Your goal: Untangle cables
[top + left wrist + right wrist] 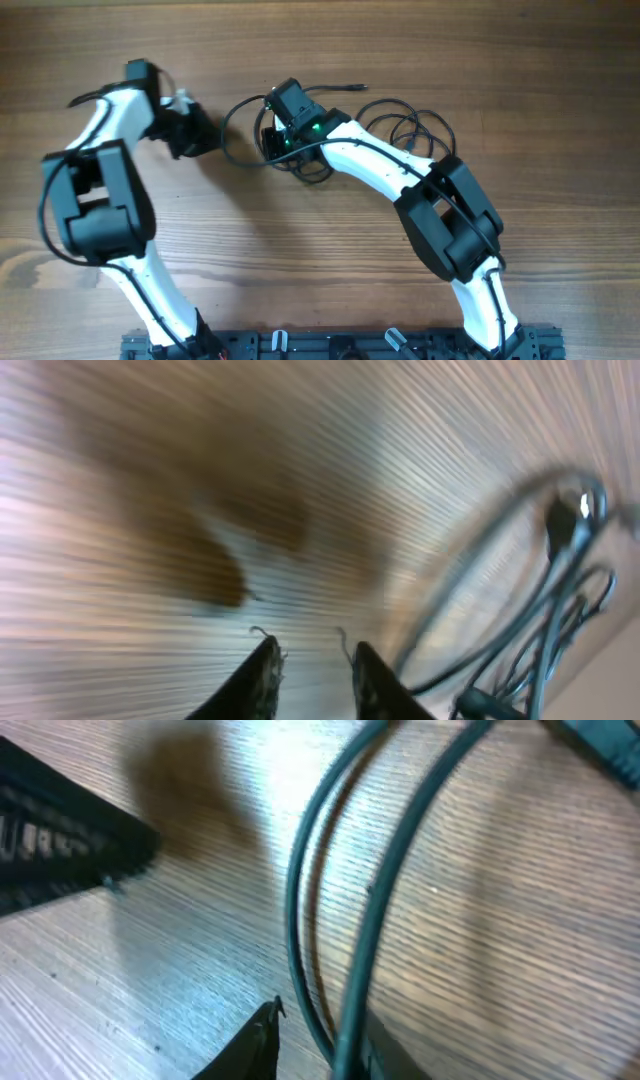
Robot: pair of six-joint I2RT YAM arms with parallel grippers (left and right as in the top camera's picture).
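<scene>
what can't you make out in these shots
Overhead: the right gripper merges with the dark cables under it; whether it holds one is too small to tell.
Left wrist: motion blur smears the cables' knot.
Right wrist: cable loops run off the top edge; the tangle is out of frame.

The light-brown wooden table (300, 280) has a smooth matt finish with fine straight grain, the thin black cables (294, 910) wear smooth, faintly shiny rubbery-looking sheaths, and the white robot arm shells (365, 165) look like glossy hard plastic.
</scene>
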